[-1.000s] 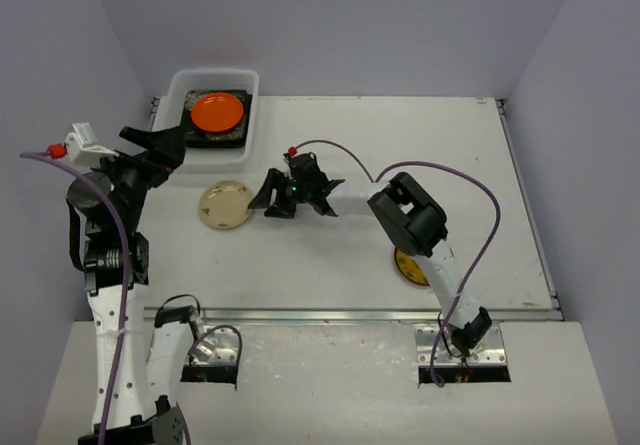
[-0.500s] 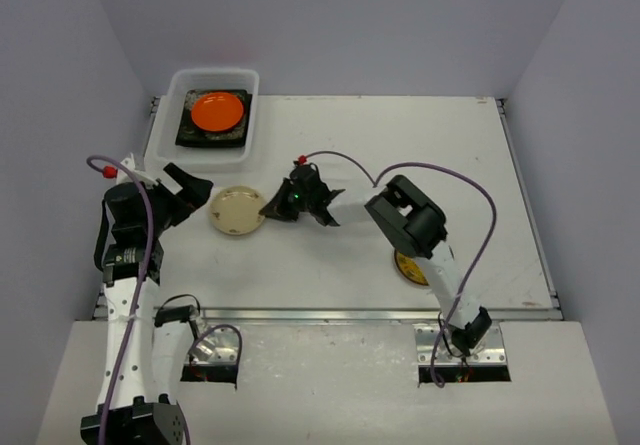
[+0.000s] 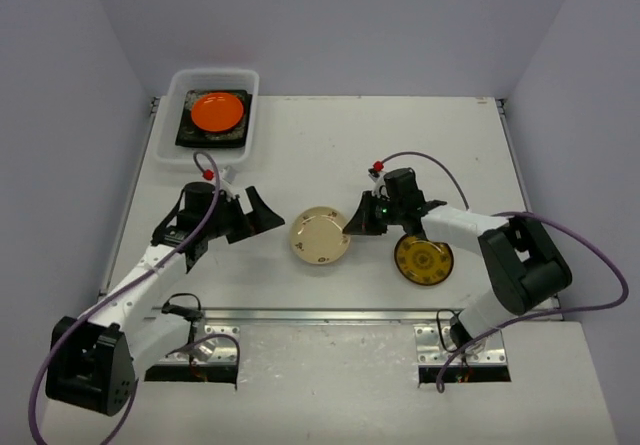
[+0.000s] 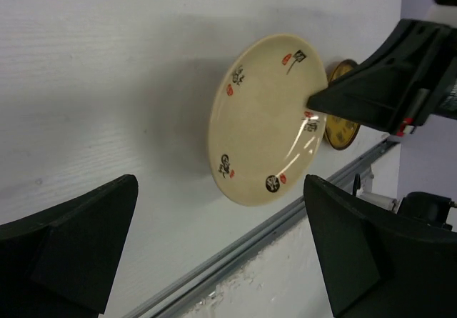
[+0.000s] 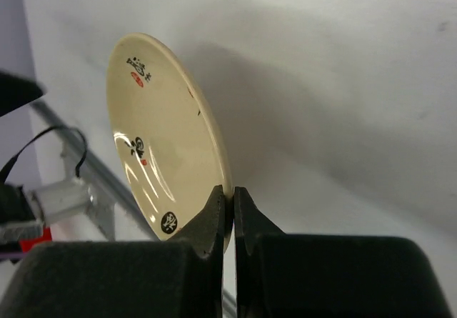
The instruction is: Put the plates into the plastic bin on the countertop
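Note:
A cream round plate [image 3: 320, 237] with small dark marks hangs tilted just above the white countertop [image 3: 400, 135]. My right gripper [image 3: 352, 223] is shut on its right rim. The right wrist view shows that plate [image 5: 161, 132] edge-on, its rim pinched at the right gripper [image 5: 230, 200]. My left gripper [image 3: 268, 217] stands open just left of the plate, not touching it. In the left wrist view the cream plate [image 4: 268, 118] lies beyond the open left gripper [image 4: 221, 261]. The plastic bin [image 3: 172, 100] at the back left holds an orange round plate [image 3: 217, 111] on a dark square plate [image 3: 212, 137].
A yellow-patterned round plate [image 3: 423, 260] lies flat on the table under the right forearm, also visible behind the cream plate as a yellow disc [image 4: 341, 125]. A metal rail [image 3: 330, 315] runs along the front edge. Purple cables loop off both arms.
My right gripper shut on the cream plate's rim and carried it right and toward the front. The left arm swung down from beside the bin to lie low left of the plate.

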Available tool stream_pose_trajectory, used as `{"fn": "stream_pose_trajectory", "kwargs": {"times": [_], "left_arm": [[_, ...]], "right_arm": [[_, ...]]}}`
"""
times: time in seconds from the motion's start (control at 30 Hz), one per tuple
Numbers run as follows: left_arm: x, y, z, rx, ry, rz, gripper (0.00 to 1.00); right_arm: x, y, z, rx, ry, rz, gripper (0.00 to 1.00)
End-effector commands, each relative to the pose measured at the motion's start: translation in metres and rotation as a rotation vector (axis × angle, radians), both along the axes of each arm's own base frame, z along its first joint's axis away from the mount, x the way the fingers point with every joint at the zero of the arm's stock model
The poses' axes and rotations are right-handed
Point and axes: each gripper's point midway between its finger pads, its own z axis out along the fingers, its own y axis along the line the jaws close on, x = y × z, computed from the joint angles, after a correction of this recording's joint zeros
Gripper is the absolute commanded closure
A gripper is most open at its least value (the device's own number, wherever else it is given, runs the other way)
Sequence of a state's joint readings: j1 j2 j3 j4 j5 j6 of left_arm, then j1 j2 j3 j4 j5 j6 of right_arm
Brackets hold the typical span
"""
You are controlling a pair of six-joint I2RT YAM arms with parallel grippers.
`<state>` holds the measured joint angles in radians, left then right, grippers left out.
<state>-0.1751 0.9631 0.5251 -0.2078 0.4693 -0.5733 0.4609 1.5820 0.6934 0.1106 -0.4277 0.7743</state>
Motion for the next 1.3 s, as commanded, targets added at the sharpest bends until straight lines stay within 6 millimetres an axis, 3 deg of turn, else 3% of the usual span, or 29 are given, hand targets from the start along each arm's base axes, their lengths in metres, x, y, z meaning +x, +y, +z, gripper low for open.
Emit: {"fn": "stream_pose_trajectory", "kwargs": {"times": [0.0,0.13,0.17,0.23,0.3,0.33,0.47,0.6,0.7,0.77,0.87,0.9,0.93,0.97,1.1,1.17,1.27], "left_arm": [[0.027,-0.035,0.021,-0.034,-0.097,-0.081,0.03],[0.034,-0.04,0.004,0.003,-0.058,-0.092,0.2],[0.034,-0.04,0.005,0.006,-0.061,-0.094,0.21],[0.036,-0.041,0.0,0.007,-0.051,-0.102,0.65],[0.038,-0.045,0.004,-0.008,-0.072,-0.114,0.87],[0.04,-0.048,0.008,-0.018,-0.088,-0.124,0.93],[0.037,-0.061,0.021,-0.067,-0.124,-0.186,0.95],[0.034,-0.073,0.027,-0.105,-0.139,-0.244,0.75],[0.033,-0.074,0.022,-0.101,-0.127,-0.251,0.7],[0.033,-0.074,0.019,-0.098,-0.123,-0.253,0.74],[0.037,-0.071,0.02,-0.085,-0.129,-0.226,1.0],[0.041,-0.069,0.021,-0.077,-0.129,-0.199,1.0],[0.046,-0.067,0.024,-0.071,-0.133,-0.172,1.0],[0.053,-0.064,0.028,-0.064,-0.138,-0.138,1.0],[0.084,-0.045,0.054,-0.058,-0.154,0.028,1.0],[0.125,0.006,0.087,-0.053,-0.195,0.282,1.0],[0.154,0.084,0.109,-0.042,-0.202,0.633,1.0]], "right_arm": [[-0.02,0.011,0.048,0.135,-0.119,0.178,1.0],[-0.022,0.011,0.069,0.195,-0.155,0.187,1.0],[-0.022,0.011,0.07,0.197,-0.153,0.186,1.0],[-0.023,0.014,0.076,0.222,-0.156,0.201,1.0],[-0.024,0.016,0.075,0.23,-0.148,0.204,1.0],[-0.024,0.016,0.074,0.231,-0.143,0.203,1.0],[-0.024,0.02,0.073,0.265,-0.129,0.206,1.0],[-0.018,0.023,0.074,0.279,-0.119,0.196,1.0],[-0.017,0.024,0.074,0.294,-0.106,0.191,1.0],[-0.016,0.023,0.075,0.3,-0.104,0.188,1.0],[-0.013,0.017,0.074,0.294,-0.105,0.164,1.0],[-0.012,0.014,0.072,0.289,-0.105,0.152,1.0],[-0.011,0.011,0.071,0.285,-0.103,0.14,0.95],[-0.01,0.007,0.069,0.282,-0.099,0.123,0.83],[-0.008,-0.015,0.058,0.268,-0.072,0.045,0.12],[-0.004,-0.037,0.051,0.203,-0.077,-0.043,0.02],[-0.01,-0.064,0.044,0.108,-0.098,-0.121,0.01]]}}
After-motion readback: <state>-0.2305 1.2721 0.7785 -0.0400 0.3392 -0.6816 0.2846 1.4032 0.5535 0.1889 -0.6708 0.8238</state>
